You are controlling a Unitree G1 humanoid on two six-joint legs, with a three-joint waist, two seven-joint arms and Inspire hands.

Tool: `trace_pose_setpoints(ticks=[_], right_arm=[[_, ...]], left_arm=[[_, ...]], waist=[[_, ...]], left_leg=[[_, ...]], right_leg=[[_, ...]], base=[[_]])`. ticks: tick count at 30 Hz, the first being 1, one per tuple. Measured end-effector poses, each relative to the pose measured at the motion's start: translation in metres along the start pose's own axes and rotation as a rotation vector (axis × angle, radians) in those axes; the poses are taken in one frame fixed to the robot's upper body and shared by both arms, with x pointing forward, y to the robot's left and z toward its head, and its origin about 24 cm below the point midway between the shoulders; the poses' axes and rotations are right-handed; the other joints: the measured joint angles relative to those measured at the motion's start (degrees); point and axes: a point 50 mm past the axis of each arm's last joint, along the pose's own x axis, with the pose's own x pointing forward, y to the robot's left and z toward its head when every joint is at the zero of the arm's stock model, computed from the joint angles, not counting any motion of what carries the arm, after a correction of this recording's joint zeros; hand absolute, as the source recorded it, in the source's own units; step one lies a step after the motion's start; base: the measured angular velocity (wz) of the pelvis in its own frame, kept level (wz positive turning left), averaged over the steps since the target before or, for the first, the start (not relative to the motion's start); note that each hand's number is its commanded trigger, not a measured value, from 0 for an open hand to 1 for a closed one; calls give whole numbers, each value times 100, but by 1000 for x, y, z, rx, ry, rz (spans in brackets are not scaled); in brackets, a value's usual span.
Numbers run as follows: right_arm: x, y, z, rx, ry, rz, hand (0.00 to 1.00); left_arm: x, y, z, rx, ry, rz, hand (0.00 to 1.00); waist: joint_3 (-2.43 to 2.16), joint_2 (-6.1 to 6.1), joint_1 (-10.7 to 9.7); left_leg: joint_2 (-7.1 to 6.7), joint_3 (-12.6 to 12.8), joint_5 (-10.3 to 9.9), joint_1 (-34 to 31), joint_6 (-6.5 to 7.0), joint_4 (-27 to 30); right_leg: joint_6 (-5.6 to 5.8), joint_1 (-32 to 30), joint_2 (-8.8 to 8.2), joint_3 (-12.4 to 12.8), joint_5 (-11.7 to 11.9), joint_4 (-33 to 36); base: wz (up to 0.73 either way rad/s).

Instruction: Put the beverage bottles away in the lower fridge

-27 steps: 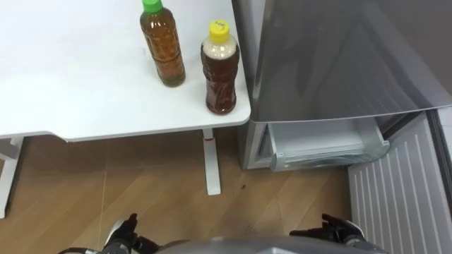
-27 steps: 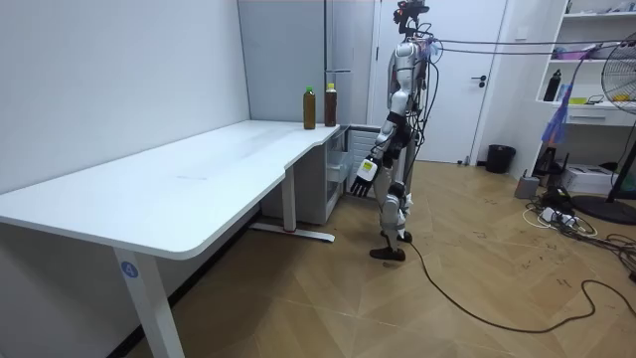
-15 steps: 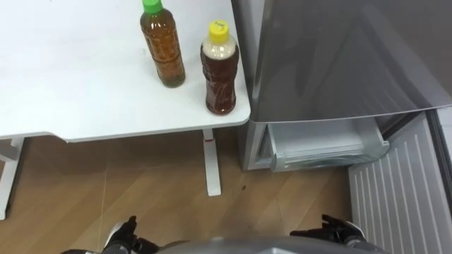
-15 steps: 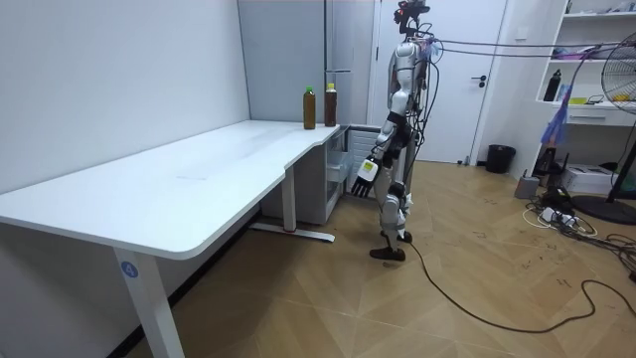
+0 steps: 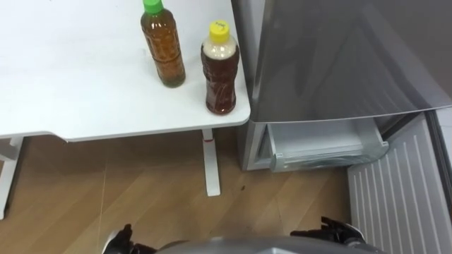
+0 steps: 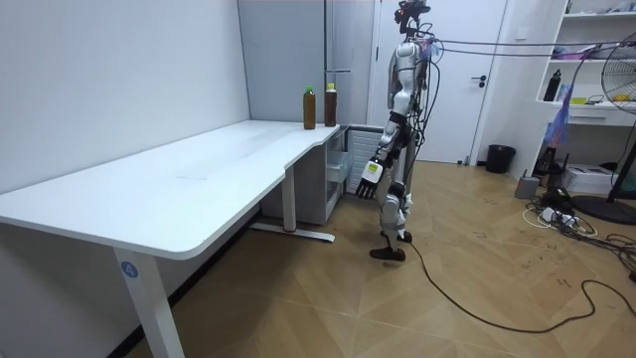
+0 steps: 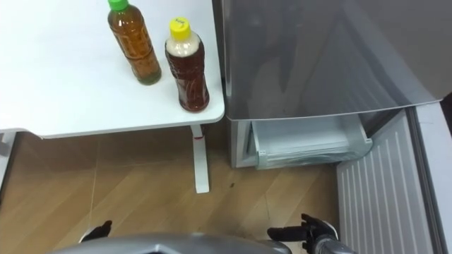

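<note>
Two drinks stand upright on the white table [image 5: 85, 92] near its right corner: a green-capped bottle [image 5: 162, 44] of amber drink and, to its right, a yellow-capped bottle [image 5: 220, 69] of darker drink by the table's edge. The grey fridge [image 5: 332, 56] stands right of the table, its lower compartment open with a pale drawer [image 5: 321, 144] showing. My left hand [image 5: 121, 242] and right hand [image 5: 337, 231] hang low at my sides, far below the bottles, fingers relaxed and holding nothing. In the room view I stand upright facing the fridge, left hand [image 6: 371, 176] with straight fingers.
The open lower fridge door [image 5: 399, 190] swings out at the right, its ribbed inner face toward me. A white table leg [image 5: 211, 164] stands on the wooden floor under the table's right end. Shelves and a fan [image 6: 621, 89] stand at the room view's right.
My left hand has drawn slightly closer to my body in the room view. The bottles and the fridge have not moved.
</note>
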Motion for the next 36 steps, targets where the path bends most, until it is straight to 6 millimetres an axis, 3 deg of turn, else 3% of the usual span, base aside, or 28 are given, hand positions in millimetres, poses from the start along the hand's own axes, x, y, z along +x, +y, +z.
trace_pose_setpoints(ticks=[8, 13, 23, 29, 30, 36], right_arm=[[0, -1, -2, 16, 7, -4, 0], [-1, -1, -8, 30, 23, -18, 0], [-2, -4, -15, 42, 44, -41, 0], [-3, -5, -16, 42, 47, -50, 0], [-3, -6, -16, 42, 46, -53, 0], [-3, -8, -15, 57, 31, -58, 0]], left_arm=[[0, -4, -3, -172, 24, 13, 0], [-2, -2, -15, -327, 73, 61, 0], [-4, 8, -27, -508, 124, 179, 0], [-5, 14, -24, -608, 130, 263, 0], [-5, 15, -24, -628, 131, 287, 0], [-8, 40, -11, -804, 70, 469, 0]], waist=[[1, 16, 14], [4, 1, 37], [-18, 32, 258], [-6, 80, 265], [24, 81, 270], [12, 104, 299]], left_leg=[[-21, -85, 0, 4, 1, 9], [-37, -148, -1, 38, 1, -1], [-70, -211, -11, 43, 19, 14], [-79, -299, -14, 77, 23, 68], [-77, -302, -20, 110, 22, 72], [-74, -304, -30, 143, 20, 96]], right_leg=[[0, 56, -14, -64, 0, -48], [3, 129, -25, -156, -11, -83], [17, 165, -48, -159, -21, -75], [18, 288, -54, -317, -21, -77], [19, 329, -53, -319, -22, -79], [10, 319, -58, -312, -73, -63]], base=[[5], [5], [2], [10], [0], [0]])
